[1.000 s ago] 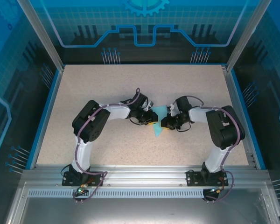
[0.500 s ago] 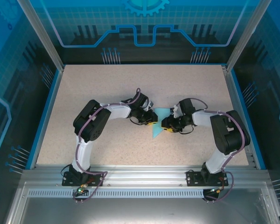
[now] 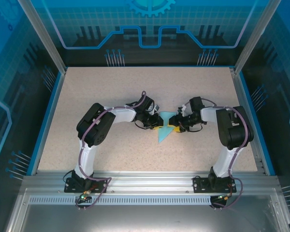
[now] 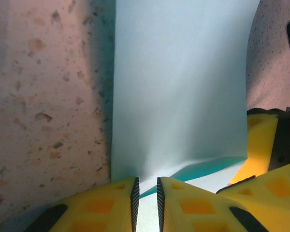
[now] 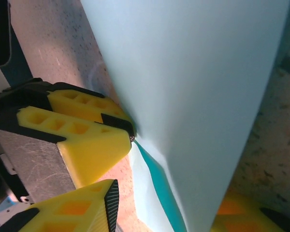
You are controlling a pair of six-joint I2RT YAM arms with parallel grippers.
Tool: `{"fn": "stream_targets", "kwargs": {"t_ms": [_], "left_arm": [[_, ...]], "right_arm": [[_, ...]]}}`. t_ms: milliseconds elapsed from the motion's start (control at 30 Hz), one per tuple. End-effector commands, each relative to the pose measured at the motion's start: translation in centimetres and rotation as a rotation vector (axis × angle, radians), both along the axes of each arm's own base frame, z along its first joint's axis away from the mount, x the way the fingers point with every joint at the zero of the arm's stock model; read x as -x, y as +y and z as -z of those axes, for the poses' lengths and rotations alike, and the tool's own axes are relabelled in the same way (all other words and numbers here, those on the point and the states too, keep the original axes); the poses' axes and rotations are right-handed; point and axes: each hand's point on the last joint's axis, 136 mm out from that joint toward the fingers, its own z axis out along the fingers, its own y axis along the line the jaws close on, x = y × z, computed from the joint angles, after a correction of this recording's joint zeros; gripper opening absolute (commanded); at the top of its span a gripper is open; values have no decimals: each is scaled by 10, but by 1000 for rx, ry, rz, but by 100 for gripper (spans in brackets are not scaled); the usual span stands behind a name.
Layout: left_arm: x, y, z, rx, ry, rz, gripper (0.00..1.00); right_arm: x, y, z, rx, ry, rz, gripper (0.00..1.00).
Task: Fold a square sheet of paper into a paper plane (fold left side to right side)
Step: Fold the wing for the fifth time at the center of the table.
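Observation:
The square sheet of paper [image 3: 163,133] lies mid-table as a turquoise creased triangle with its point toward the arms. My left gripper [image 3: 156,125] meets it from the left. In the left wrist view its yellow fingers [image 4: 106,208] are nearly together, resting on the paper with a gap between them. My right gripper [image 3: 176,127] sits at the paper's right edge. Its jaws are apart, one finger [image 5: 94,210] to the left of the lifted flap [image 5: 203,87] and the other mostly hidden behind it. The lower layer [image 5: 150,193] lies flat on the table.
The speckled tabletop [image 3: 111,92] has a blue rim [image 3: 47,116] and aluminium posts [image 3: 41,34] at the back corners. Both arm bases are bolted to the front rail [image 3: 145,181]. The left elbow [image 3: 93,126] and right elbow [image 3: 234,128] stand out to the sides.
My right gripper has opened and shifted slightly up and toward the paper, its forearm swinging back. The paper now shows as a wider triangle. The left gripper has stayed in place, partly open.

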Motion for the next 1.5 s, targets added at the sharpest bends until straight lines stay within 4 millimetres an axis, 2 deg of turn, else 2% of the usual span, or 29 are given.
{"fn": "stream_targets", "kwargs": {"t_ms": [0, 233, 433, 600, 767, 867, 1133, 1333, 1467], "left_arm": [[3, 9, 19, -64, 22, 5, 22], [3, 8, 17, -57, 16, 9, 22], [2, 8, 15, -53, 8, 14, 21], [2, 7, 15, -51, 4, 21, 21], [0, 5, 10, -41, -19, 33, 23], [-1, 3, 0, -27, -45, 48, 27], [-8, 7, -40, -49, -163, 88, 38], [-12, 22, -74, -99, -285, 68, 55], [-2, 35, -93, -125, -373, 47, 59]], "right_arm": [[-39, -20, 5, 54, -129, 35, 40], [-57, -26, -3, 43, -180, 50, 37], [-70, -26, -1, 45, -184, 43, 34], [-68, -23, 2, 35, -170, 31, 25], [-58, -26, 4, 61, -164, 30, 8], [-52, -27, 4, 80, -157, 30, 1], [-43, -30, 3, 128, -160, 35, 0], [-40, -30, 5, 141, -155, 31, 0], [-40, -29, 3, 142, -158, 27, 0]]}}
